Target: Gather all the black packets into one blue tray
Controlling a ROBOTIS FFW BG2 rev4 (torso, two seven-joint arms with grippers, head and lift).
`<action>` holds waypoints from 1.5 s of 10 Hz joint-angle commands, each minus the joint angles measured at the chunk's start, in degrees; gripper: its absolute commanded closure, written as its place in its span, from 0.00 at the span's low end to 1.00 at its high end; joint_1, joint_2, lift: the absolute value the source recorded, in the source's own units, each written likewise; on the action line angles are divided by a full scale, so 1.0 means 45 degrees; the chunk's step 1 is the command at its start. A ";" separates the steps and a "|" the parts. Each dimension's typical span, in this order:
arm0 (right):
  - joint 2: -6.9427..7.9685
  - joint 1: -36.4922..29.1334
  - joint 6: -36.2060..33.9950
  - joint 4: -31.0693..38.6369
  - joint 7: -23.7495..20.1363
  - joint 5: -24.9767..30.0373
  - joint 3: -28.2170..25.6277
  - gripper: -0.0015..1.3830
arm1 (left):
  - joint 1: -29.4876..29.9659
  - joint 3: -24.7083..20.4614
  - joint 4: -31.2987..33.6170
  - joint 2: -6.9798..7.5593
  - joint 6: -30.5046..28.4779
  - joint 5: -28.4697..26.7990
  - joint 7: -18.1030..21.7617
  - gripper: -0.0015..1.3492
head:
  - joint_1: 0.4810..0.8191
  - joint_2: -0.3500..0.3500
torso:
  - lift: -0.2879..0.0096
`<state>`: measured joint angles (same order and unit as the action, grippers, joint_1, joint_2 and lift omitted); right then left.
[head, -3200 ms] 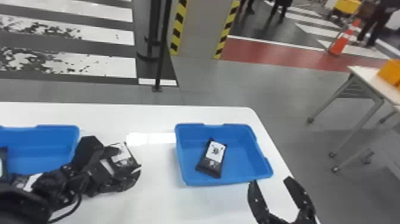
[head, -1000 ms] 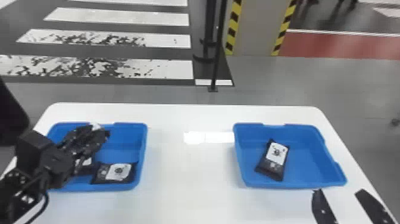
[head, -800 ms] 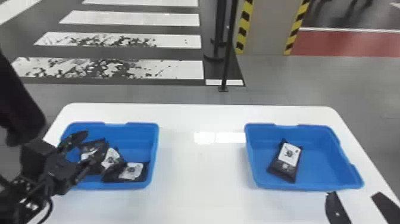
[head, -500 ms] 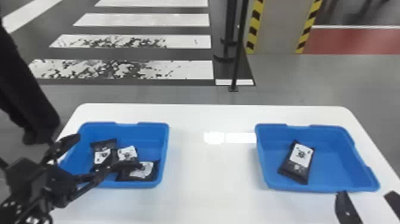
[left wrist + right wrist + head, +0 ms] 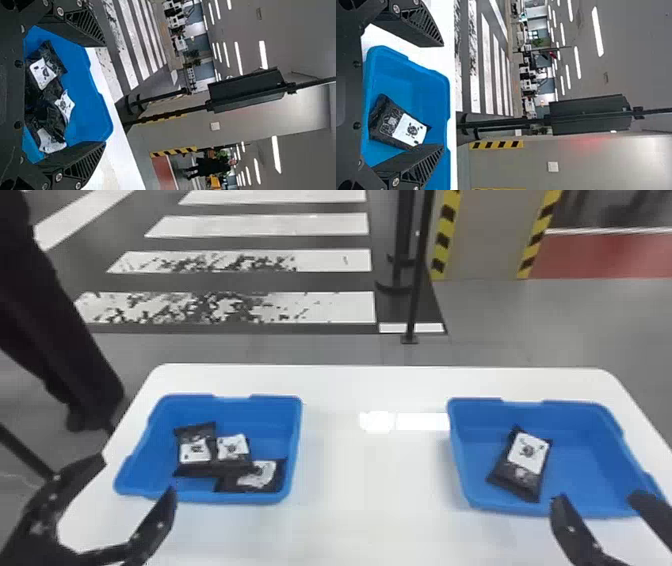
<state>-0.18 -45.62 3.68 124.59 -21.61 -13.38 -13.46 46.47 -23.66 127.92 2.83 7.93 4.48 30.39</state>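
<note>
In the head view my left gripper (image 5: 137,472) stands open at the near left corner of the left blue tray (image 5: 295,440). Three black packets with white labels lie in that tray: one at left (image 5: 195,450), one in the middle (image 5: 232,450), one at the near right (image 5: 255,477). The right blue tray (image 5: 590,450) holds a single black packet (image 5: 522,465), lying aslant. My right gripper (image 5: 595,496) is open at this tray's near edge. In the left wrist view my left gripper (image 5: 105,94) has nothing between its fingertips; likewise my right gripper (image 5: 443,97) in the right wrist view.
Both trays rest on a white table (image 5: 370,480) with rounded far corners, a wide stretch of tabletop between them. Beyond the table's far edge stands a thin black post (image 5: 417,265). A person's dark-clothed legs (image 5: 55,305) are beyond the table's left side.
My left gripper has let go of a packet in the left tray and drawn back toward the near left. The head view has swung left, shifting both trays rightward. My right gripper stays open by its tray.
</note>
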 commanded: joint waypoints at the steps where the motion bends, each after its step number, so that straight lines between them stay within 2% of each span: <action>1: 0.0051 0.0575 -0.1818 0.0453 -0.0354 0.0180 -0.0004 0.09 | 0.1110 0.0028 0.0089 -0.0004 0.0582 0.1035 0.0005 0.12 | 0.63 0.59 | 0.60; 3: -0.0098 0.1575 -0.4099 0.0672 -0.0765 0.0231 -0.0004 0.09 | 0.1985 0.0307 0.0151 0.0015 0.0894 0.1645 0.0083 0.12 | 0.63 0.62 | 0.60; 6: -0.0234 0.4013 -0.7287 -0.0734 -0.1917 0.0865 -0.0207 0.09 | 0.2735 0.0688 0.0151 0.0094 0.1519 0.2533 0.0141 0.12 | 0.63 0.62 | 0.60; 8: -0.0508 0.5419 -0.8474 -0.1922 -0.2132 0.1221 -0.0106 0.09 | 0.2579 0.0841 0.0151 0.0211 0.1426 0.2533 0.0141 0.12 | 0.63 0.61 | 0.60; 11: -0.1152 0.7513 -0.9349 -0.4078 -0.2464 0.1221 0.0605 0.09 | 0.2454 0.0968 0.0151 0.0308 0.1301 0.2508 0.0141 0.12 | 0.63 0.59 | 0.60; 13: -0.1309 0.8169 -0.9349 -0.4984 -0.2503 0.1373 0.0605 0.09 | 0.2360 0.1095 0.0151 0.0426 0.1269 0.2508 0.0141 0.12 | 0.63 0.60 | 0.60; 15: -0.1328 0.7856 -0.9349 -0.4484 -0.2444 0.1881 0.0174 0.09 | 0.2360 0.1095 0.0151 0.0426 0.1238 0.2533 0.0141 0.12 | 0.63 0.57 | 0.60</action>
<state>-6.17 -9.74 -38.39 103.51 -32.58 -5.78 -12.05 57.09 -18.74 128.60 4.74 13.58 15.86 31.03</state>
